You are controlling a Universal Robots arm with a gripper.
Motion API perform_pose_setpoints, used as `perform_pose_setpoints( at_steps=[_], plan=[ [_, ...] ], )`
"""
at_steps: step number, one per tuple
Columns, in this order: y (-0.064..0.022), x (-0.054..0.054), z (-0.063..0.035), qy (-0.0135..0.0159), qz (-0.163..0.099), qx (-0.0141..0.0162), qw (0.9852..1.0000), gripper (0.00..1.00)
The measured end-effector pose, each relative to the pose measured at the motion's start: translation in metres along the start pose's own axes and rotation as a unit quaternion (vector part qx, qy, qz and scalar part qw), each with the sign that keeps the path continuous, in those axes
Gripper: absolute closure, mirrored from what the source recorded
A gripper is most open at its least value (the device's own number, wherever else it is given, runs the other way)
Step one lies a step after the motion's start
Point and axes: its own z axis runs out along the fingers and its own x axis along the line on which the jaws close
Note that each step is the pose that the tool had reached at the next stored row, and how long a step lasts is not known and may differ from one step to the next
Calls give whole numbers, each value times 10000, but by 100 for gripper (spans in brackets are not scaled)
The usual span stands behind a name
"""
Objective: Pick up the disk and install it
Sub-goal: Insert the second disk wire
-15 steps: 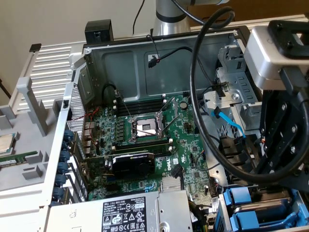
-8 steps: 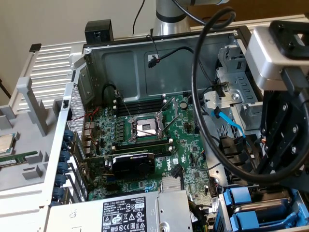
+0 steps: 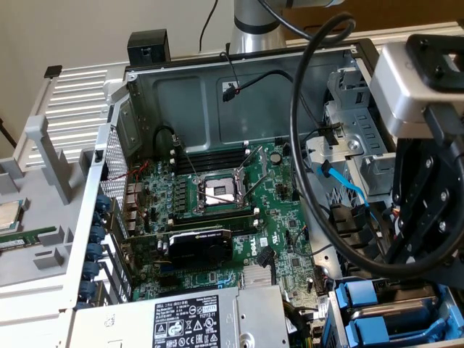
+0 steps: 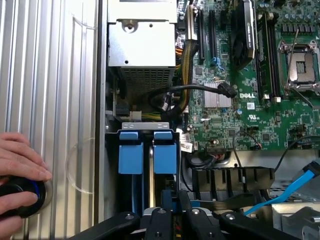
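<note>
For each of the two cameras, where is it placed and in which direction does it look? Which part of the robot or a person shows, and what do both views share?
Exterior view: off the arm, above the open computer case, looking down at the motherboard; the gripper hangs at its right.
Wrist view: on the wrist, looking down past the gripper at the blue drive carriers; a person's hand rests on a black knob.
Shared: motherboard, blue drive carriers, power supply.
</note>
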Motion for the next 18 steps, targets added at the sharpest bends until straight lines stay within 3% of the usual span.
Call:
perform_pose_setpoints(
  at_steps=[9,18],
  plan=[
    [-5,6,40,-24,-3,-1,10000,84],
    [-15,6,50,-26,-4,-1,10000,84]
  ],
)
